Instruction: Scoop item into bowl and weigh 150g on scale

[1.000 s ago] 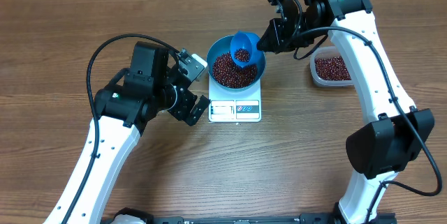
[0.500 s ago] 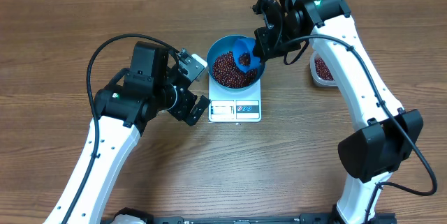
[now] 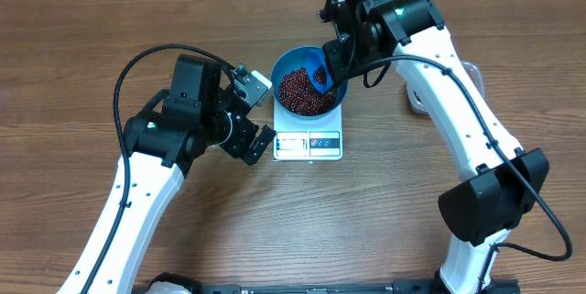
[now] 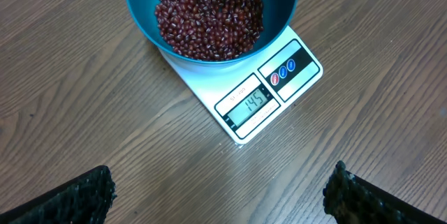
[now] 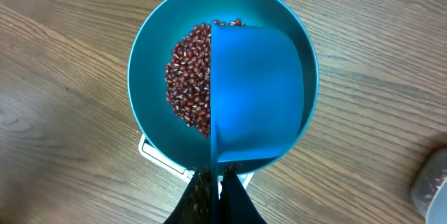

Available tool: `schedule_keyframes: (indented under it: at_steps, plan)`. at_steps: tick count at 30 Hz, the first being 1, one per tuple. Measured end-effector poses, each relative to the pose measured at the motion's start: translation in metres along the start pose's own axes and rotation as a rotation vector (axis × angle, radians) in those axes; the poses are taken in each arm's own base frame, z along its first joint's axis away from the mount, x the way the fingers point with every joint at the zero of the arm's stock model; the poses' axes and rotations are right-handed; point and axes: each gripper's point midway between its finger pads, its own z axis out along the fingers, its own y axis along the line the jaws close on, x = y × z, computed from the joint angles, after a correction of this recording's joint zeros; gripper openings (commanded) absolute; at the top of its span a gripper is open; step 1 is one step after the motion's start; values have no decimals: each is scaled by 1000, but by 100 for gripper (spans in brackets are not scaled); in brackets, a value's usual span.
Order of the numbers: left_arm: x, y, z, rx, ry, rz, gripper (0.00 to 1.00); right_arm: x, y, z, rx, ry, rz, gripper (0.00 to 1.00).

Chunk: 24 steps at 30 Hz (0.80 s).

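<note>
The blue bowl (image 3: 341, 98) stands on the white scale (image 3: 309, 145) and holds a heap of red-brown beans (image 3: 298, 91). My right gripper (image 3: 331, 56) is shut on the thin handle of a small blue scoop (image 3: 320, 71), which tilts over the bowl's right side. In the right wrist view the scoop (image 5: 255, 91) covers the right half of the bowl (image 5: 143, 56), with beans (image 5: 188, 77) to its left. My left gripper (image 3: 264, 114) stands open just left of the scale, empty. In the left wrist view the scale (image 4: 300, 46) displays 145 below the bowl (image 4: 136, 15).
A clear tub (image 3: 415, 103) lies right of the bowl, mostly hidden under my right arm; it shows blurred at the right wrist view's edge (image 5: 429, 185). Bare wooden tabletop (image 3: 385, 202) surrounds the scale.
My right arm has swung left and turned the scoop over the bowl's inside, tipping it more. The arm now covers most of the tub. The left arm stayed still.
</note>
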Motion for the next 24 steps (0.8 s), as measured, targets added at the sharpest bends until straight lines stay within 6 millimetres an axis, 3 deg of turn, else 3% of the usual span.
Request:
schedule_keyframes:
  at_steps: [24]
  plan:
    - [0, 0, 0, 0, 0, 0, 100, -5, -3, 2, 115, -20, -82, 4]
